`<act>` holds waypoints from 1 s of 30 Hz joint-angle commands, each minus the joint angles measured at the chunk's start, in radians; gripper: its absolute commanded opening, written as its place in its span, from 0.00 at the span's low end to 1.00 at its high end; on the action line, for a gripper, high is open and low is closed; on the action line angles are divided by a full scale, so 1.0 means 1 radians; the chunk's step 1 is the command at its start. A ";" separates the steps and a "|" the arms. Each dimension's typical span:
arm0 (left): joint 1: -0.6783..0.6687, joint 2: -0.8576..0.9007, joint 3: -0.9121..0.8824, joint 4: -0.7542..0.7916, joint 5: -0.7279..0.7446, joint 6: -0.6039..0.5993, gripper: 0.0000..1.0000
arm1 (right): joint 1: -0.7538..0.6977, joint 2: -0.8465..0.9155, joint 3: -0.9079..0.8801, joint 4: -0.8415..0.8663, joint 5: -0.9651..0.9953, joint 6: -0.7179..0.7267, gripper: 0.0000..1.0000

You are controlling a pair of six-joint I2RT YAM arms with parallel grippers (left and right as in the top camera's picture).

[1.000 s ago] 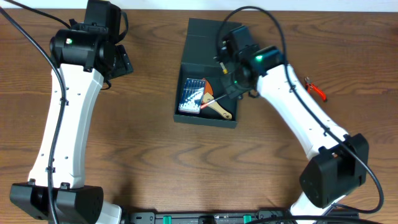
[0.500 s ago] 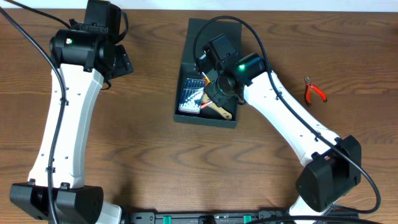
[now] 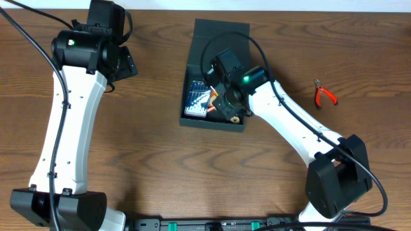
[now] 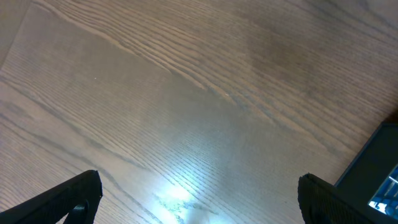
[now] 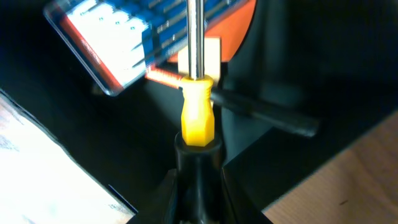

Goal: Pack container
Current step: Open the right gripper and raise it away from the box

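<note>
The dark teal container (image 3: 212, 124) lies open at the table's middle, its flap lid (image 3: 221, 31) folded back. Inside are a small blue bit case (image 3: 196, 101) and a wooden-handled orange tool (image 3: 227, 115). My right gripper (image 3: 226, 101) is over the box interior, shut on a screwdriver. In the right wrist view the gripper (image 5: 198, 194) clamps the black handle; the yellow collar (image 5: 198, 117) and steel shaft (image 5: 196, 37) point down at the bit case (image 5: 124, 45). My left gripper (image 3: 125, 64) is open and empty over bare wood (image 4: 199, 200), left of the container's corner (image 4: 378, 163).
Red-handled pliers (image 3: 325, 95) lie on the table to the right of the container. A black rod-shaped tool (image 5: 268, 113) lies inside the box beside the screwdriver. Wood tabletop surrounds the box on all sides.
My right gripper has swung left from the container's right side to over its interior with the screwdriver, uncovering the pliers. The left arm has not moved.
</note>
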State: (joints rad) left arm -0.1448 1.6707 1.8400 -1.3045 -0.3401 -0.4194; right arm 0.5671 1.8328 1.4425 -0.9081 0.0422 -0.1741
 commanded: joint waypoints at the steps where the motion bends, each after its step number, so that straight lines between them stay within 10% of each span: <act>1: 0.004 0.003 0.002 -0.005 -0.010 -0.009 0.99 | 0.010 0.003 -0.038 0.021 0.001 -0.014 0.01; 14: 0.004 0.003 0.002 -0.004 -0.010 -0.009 0.99 | 0.009 0.003 -0.118 0.071 -0.006 -0.006 0.03; 30: 0.004 0.003 0.002 -0.005 -0.010 -0.009 0.99 | 0.008 0.002 -0.107 0.112 -0.005 0.005 0.95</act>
State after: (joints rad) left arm -0.1448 1.6707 1.8400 -1.3045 -0.3401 -0.4194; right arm 0.5667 1.8336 1.3319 -0.7948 0.0475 -0.1673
